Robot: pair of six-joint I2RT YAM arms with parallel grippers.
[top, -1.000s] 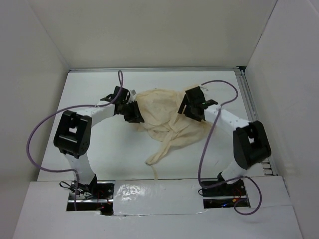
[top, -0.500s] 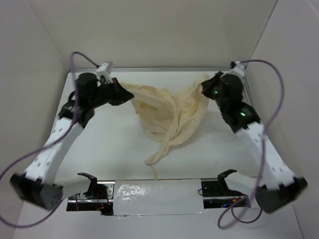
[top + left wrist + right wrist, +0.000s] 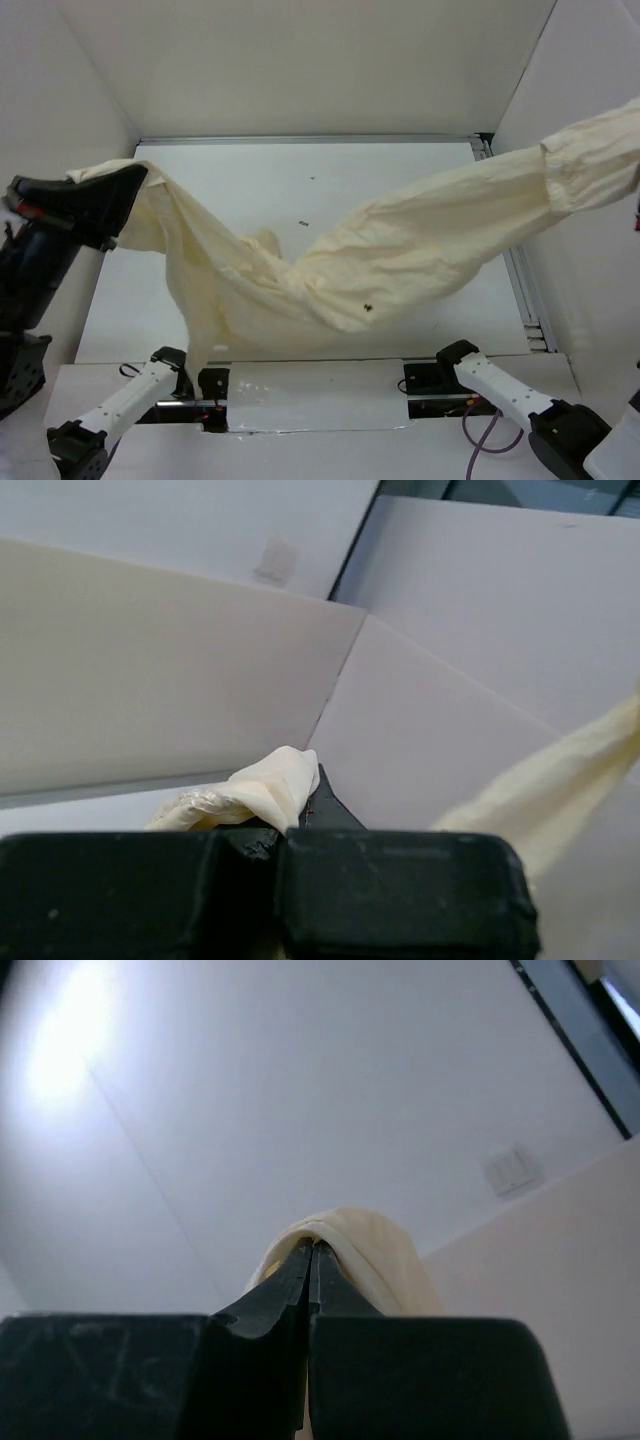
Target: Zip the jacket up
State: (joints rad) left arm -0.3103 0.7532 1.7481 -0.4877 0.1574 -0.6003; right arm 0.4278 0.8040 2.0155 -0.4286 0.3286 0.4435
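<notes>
The cream jacket (image 3: pixel 400 250) hangs in the air above the table, stretched in a long sagging band from far left to upper right. My left gripper (image 3: pixel 130 180) is raised at the left edge, shut on one end of the fabric. In the left wrist view a bunched fold of the jacket (image 3: pixel 265 790) is pinched at the left gripper (image 3: pixel 305 805). In the right wrist view the right gripper (image 3: pixel 314 1250) is shut, with a fold of the jacket (image 3: pixel 375 1255) draped over its tips. The right gripper lies outside the top view. The zipper is not visible.
The white table (image 3: pixel 300 180) lies below, walled in by white panels. A metal rail (image 3: pixel 522 290) runs along its right side. The arm bases (image 3: pixel 200 385) (image 3: pixel 440 375) sit at the near edge. Small dark specks (image 3: pixel 305 222) lie mid-table.
Both arms have risen high and swung apart. The jacket, crumpled on the table a second ago, is lifted and pulled out between them. Both grippers closed on the fabric.
</notes>
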